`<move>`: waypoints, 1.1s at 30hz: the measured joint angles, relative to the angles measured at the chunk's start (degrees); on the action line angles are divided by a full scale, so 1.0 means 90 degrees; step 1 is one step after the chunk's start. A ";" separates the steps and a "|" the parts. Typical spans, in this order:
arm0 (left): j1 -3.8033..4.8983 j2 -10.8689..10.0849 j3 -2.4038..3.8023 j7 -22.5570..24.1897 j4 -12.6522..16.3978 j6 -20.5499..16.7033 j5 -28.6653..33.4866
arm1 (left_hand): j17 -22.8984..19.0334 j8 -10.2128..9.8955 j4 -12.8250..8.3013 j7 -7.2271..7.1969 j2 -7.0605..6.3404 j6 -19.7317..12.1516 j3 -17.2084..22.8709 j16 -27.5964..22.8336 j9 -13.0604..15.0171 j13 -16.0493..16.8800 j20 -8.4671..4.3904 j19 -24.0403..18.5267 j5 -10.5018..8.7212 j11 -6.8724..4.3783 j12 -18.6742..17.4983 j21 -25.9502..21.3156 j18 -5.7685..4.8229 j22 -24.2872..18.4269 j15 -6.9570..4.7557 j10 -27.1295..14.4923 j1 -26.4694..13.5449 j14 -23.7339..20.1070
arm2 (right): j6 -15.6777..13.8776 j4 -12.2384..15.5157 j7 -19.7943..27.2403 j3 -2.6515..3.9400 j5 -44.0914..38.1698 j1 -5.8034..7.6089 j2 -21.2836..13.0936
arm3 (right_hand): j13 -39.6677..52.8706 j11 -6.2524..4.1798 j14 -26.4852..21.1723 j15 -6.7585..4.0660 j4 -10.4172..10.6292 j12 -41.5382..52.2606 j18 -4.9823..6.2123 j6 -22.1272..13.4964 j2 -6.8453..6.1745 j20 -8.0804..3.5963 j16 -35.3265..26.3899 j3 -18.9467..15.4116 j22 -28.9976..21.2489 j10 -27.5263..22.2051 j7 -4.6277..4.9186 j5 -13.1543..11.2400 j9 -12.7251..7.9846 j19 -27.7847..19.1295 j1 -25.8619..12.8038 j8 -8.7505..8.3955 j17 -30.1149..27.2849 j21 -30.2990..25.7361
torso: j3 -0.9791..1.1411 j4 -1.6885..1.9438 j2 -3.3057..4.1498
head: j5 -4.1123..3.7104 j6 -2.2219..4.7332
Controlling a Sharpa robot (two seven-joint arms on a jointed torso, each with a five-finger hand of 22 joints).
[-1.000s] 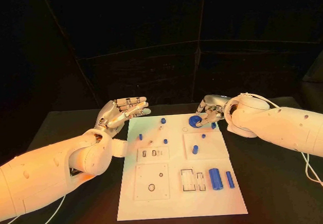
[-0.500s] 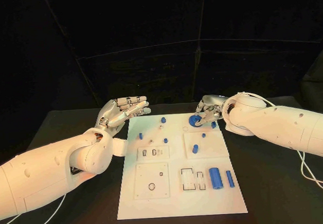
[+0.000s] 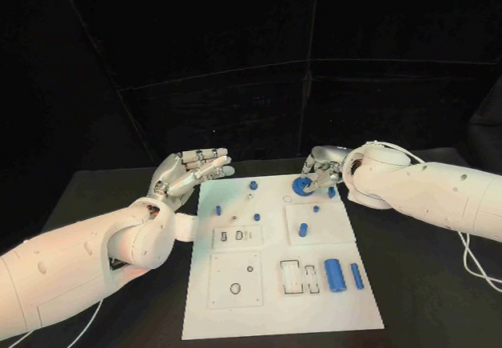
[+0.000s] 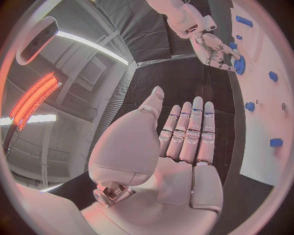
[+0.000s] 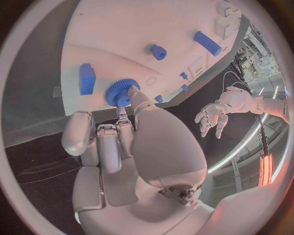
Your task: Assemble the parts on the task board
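The round blue toothed gear point(image 3: 303, 186) sits at the far right corner of the flat white task board point(image 3: 279, 316), and the silver many-fingered right hand point(image 3: 323, 167) pinches it; the right wrist view shows a fingertip and thumb closed on the gear's point(image 5: 120, 93) rim, just above the board's surface. Whether the gear is already seated on a peg or only touching the board cannot be told, since the fingers cover its underside. The silver left hand point(image 3: 191, 172) hovers beside the board's far left corner, palm toward the robot, fingers straight and side by side, holding nothing.

The task looks to be in an early stage. Two blue cylinders point(image 3: 344, 276) lie loose near the board's right edge beside empty rectangular slots point(image 3: 299, 277), a short blue bar point(image 3: 304, 231) lies on the upper right panel, and several small blue pegs point(image 3: 237, 209) stand along the far part. The round hole point(image 3: 235, 290) in the lower left panel is unfilled. The small pegs are too tiny to judge as seated or loose
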 measured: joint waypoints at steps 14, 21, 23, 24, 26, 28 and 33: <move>-0.0001 -0.0009 -0.0001 -0.0039 0.0014 0.0016 0.0000 | -0.0007 0.0000 -0.0095 0.0000 0.0065 0.0000 0.0041 -0.0024 0.0000 0.0000 0.0000 0.0000 0.0000 0.0000 -0.0027 0.0000 0.0000 -0.0016 0.0000 0.0000 0.0065 0.0000 | -0.0730 0.0772 -0.0044 -0.0014 -0.0369 -0.0033 -0.0180 | 0.0002 -0.0099 -0.0004 -0.0045 -0.0279 0.0074 -0.0092 0.0067 -0.0314 -0.0079 0.0023 0.1027 0.0247 0.0098 -0.0005 0.0455 -0.0010 0.0079 -0.0406 0.0008 -0.0001 0.0142 | -0.0001 -0.0005 -0.0001 | 0.0009 0.0015; 0.0000 -0.0017 -0.0001 -0.0060 0.0030 0.0027 0.0000 | -0.0013 -0.0025 -0.0159 0.0000 0.0101 0.0000 0.0088 -0.0049 0.0000 0.0000 0.0000 0.0000 0.0000 -0.0024 -0.0052 0.0000 0.0000 -0.0022 0.0000 0.0024 0.0101 0.0000 | -0.1194 0.1241 -0.0066 -0.0009 -0.0685 -0.0029 -0.0077 | 0.0002 -0.0099 0.0000 -0.0049 -0.0328 0.0074 -0.0092 0.0078 -0.0363 -0.0079 0.0022 0.1217 0.0264 0.0098 -0.0001 0.0455 -0.0010 0.0079 -0.0584 0.0012 -0.0001 0.0142 | -0.0007 0.0012 -0.0002 | -0.0010 0.0043; 0.0000 -0.0019 -0.0001 -0.0064 0.0032 0.0028 0.0000 | -0.0014 -0.0025 -0.0159 0.0000 0.0101 0.0000 0.0089 -0.0049 0.0000 0.0000 0.0000 0.0000 0.0000 -0.0024 -0.0052 0.0000 0.0001 -0.0022 0.0000 0.0024 0.0101 0.0000 | -0.1259 0.1250 -0.0078 -0.0008 -0.0784 -0.0028 0.0023 | 0.0002 -0.0099 0.0000 -0.0049 -0.0356 0.0074 -0.0091 0.0087 -0.0397 -0.0079 0.0022 0.1250 0.0277 0.0098 -0.0004 0.0455 -0.0010 0.0079 -0.0619 0.0013 -0.0001 0.0171 | -0.0007 0.0016 -0.0002 | 0.0003 0.0043; 0.0000 -0.0020 -0.0001 -0.0065 0.0032 0.0029 0.0000 | -0.0013 -0.0025 -0.0159 0.0000 0.0101 0.0000 0.0089 -0.0049 0.0000 0.0000 0.0000 0.0000 0.0000 -0.0024 -0.0052 0.0000 0.0000 -0.0022 0.0000 0.0024 0.0101 0.0000 | -0.1285 0.1248 -0.0085 -0.0008 -0.0830 -0.0028 0.0079 | 0.0002 -0.0099 0.0000 -0.0049 -0.0354 0.0074 -0.0091 0.0092 -0.0397 -0.0079 0.0022 0.1264 0.0277 0.0098 0.0000 0.0455 -0.0010 0.0079 -0.0619 0.0013 -0.0001 0.0171 | -0.0007 0.0020 -0.0002 | 0.0015 0.0043; 0.0000 -0.0020 -0.0001 -0.0069 0.0034 0.0030 0.0000 | -0.0013 -0.0025 -0.0159 0.0000 0.0101 0.0000 0.0089 -0.0049 0.0000 0.0000 0.0000 0.0000 0.0000 -0.0024 -0.0052 0.0000 0.0000 -0.0022 0.0000 0.0024 0.0101 0.0000 | -0.1336 0.1216 -0.0100 -0.0008 -0.0930 -0.0028 0.0221 | 0.0002 -0.0099 0.0000 -0.0049 -0.0352 0.0074 -0.0091 0.0093 -0.0397 -0.0079 0.0022 0.1291 0.0277 0.0098 0.0000 0.0455 -0.0010 0.0079 -0.0619 0.0013 -0.0001 0.0171 | -0.0007 0.0023 0.0000 | 0.0034 0.0043; 0.0000 -0.0019 -0.0001 -0.0072 0.0033 0.0031 0.0000 | -0.0013 -0.0025 -0.0159 0.0000 0.0101 0.0000 0.0089 -0.0049 0.0000 0.0000 0.0000 0.0000 0.0000 -0.0024 -0.0052 0.0000 0.0000 -0.0022 0.0000 0.0024 0.0101 0.0000 | -0.1361 0.1159 -0.0113 -0.0008 -0.1002 -0.0030 0.0346 | 0.0003 -0.0099 0.0000 -0.0049 -0.0374 0.0074 -0.0091 0.0140 -0.0438 -0.0102 0.0022 0.1354 0.0286 0.0098 -0.0001 0.0412 -0.0010 0.0102 -0.0678 0.0013 -0.0001 0.0171 | -0.0005 0.0024 0.0002 | 0.0052 0.0034; 0.0000 -0.0010 -0.0001 -0.0079 0.0026 0.0031 0.0000 | -0.0013 -0.0025 -0.0159 0.0000 0.0101 0.0000 0.0088 -0.0049 0.0000 0.0000 0.0000 0.0000 0.0000 -0.0024 -0.0052 0.0000 0.0000 -0.0021 0.0000 0.0024 0.0101 0.0000 | -0.1375 0.0960 -0.0140 -0.0005 -0.1150 -0.0099 0.0651 | 0.0003 -0.0099 0.0000 -0.0048 -0.0391 0.0074 -0.0091 0.0153 -0.0430 -0.0102 0.0022 0.1387 0.0286 0.0098 -0.0008 0.0373 -0.0010 0.0102 -0.0752 -0.0024 -0.0002 0.0171 | -0.0004 0.0024 0.0005 | 0.0096 0.0008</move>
